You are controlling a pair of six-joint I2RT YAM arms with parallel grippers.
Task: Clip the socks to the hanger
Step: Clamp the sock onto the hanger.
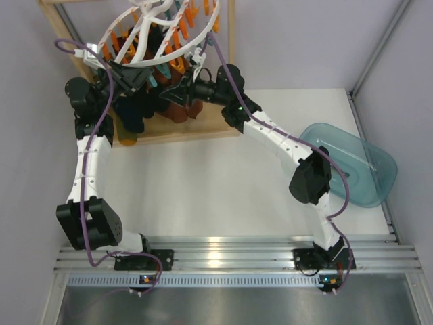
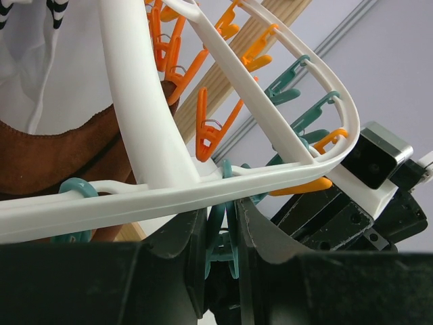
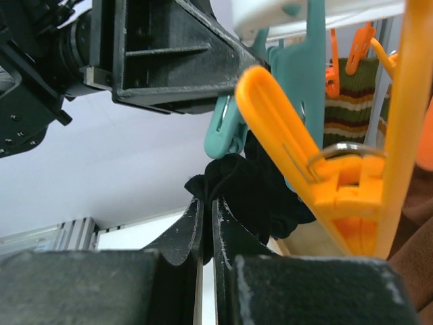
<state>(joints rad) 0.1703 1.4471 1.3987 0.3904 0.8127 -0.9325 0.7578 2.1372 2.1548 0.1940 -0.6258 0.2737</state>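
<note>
The white round hanger (image 1: 162,57) with orange and teal clips hangs at the back left; its rim crosses the left wrist view (image 2: 155,196). My left gripper (image 1: 143,78) sits just under the rim, shut on a teal clip (image 2: 224,237) and squeezing its handles. My right gripper (image 1: 178,89) faces it from the right, shut on a bunched black sock (image 3: 250,189). The sock's top edge sits right under the teal clip (image 3: 226,128), beside an orange clip (image 3: 298,149). Other dark socks (image 1: 132,115) hang below the hanger.
A wooden frame (image 1: 176,128) stands behind and under the hanger. Rust-brown cloth (image 2: 67,149) hangs close on the left. A striped sock (image 3: 348,95) hangs behind the clips. A teal plastic bin (image 1: 358,166) lies at the right table edge.
</note>
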